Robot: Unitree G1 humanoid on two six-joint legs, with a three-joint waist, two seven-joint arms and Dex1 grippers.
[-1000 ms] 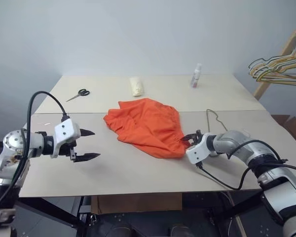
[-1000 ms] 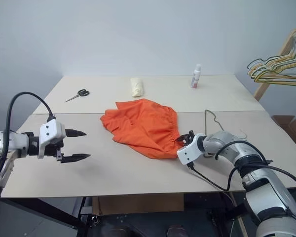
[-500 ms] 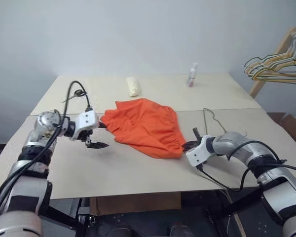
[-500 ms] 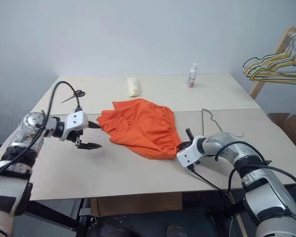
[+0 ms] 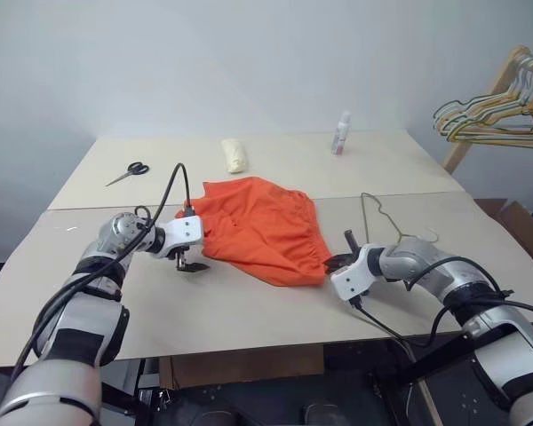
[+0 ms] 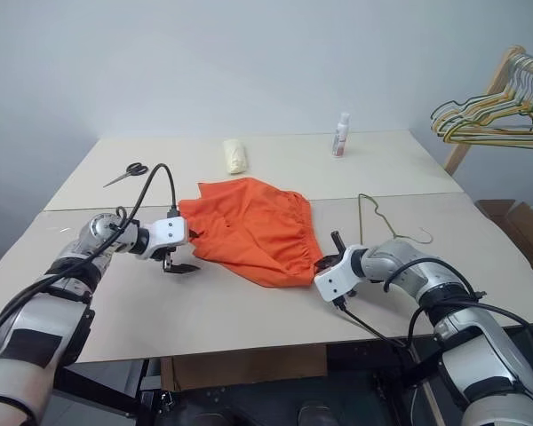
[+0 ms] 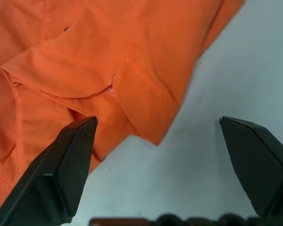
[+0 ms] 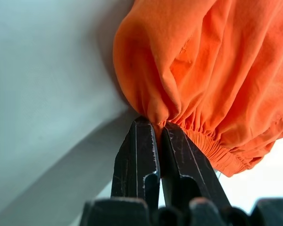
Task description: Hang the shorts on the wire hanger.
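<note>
Shorts (image 5: 262,228) flat on tabletop (image 5: 249,311), between tools. Right tool (image 8: 158,127) pinches waistband edge; left tool (image 7: 158,141) wide open at leg hem corner. Hanger (image 5: 382,217) just behind right tool.

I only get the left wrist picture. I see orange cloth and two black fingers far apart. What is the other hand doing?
Observer: The right gripper is shut on the shorts, pinching the gathered waistband at the edge nearest the robot.
Operator: Where's the hanger we need?
Observer: The wire hanger lies flat on the table, just beyond the right gripper, beside the shorts.
Operator: Is my hand touching the shorts?
Observer: The left gripper sits open at their opposite edge, one finger over the cloth; I cannot tell if it touches.
</note>
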